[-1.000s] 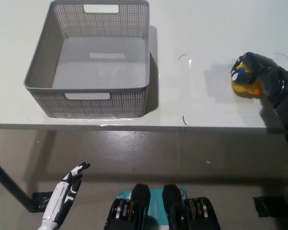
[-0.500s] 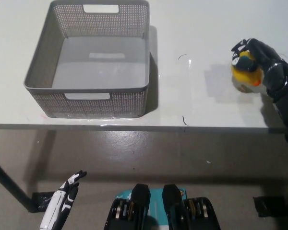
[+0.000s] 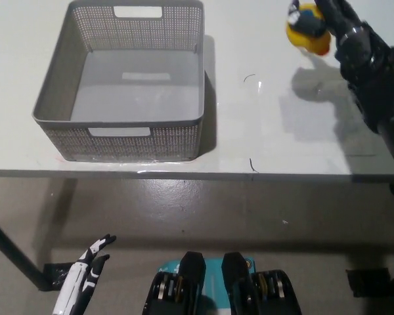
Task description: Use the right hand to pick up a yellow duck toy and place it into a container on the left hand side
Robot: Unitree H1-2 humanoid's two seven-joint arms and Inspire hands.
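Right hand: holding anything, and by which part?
Yes. The right hand holds the yellow duck toy by its right side, lifted above the table. The left hand holds nothing.

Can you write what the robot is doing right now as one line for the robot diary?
phase: carry | black right hand: shut on yellow duck toy, above white table | grey mesh plastic basket: empty | white left hand: resting low

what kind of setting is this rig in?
Probably a lab or test room, not a home. A plain white table stands on a bare grey floor, and it holds only a grey mesh basket, with a yellow duck toy in the black right hand above.
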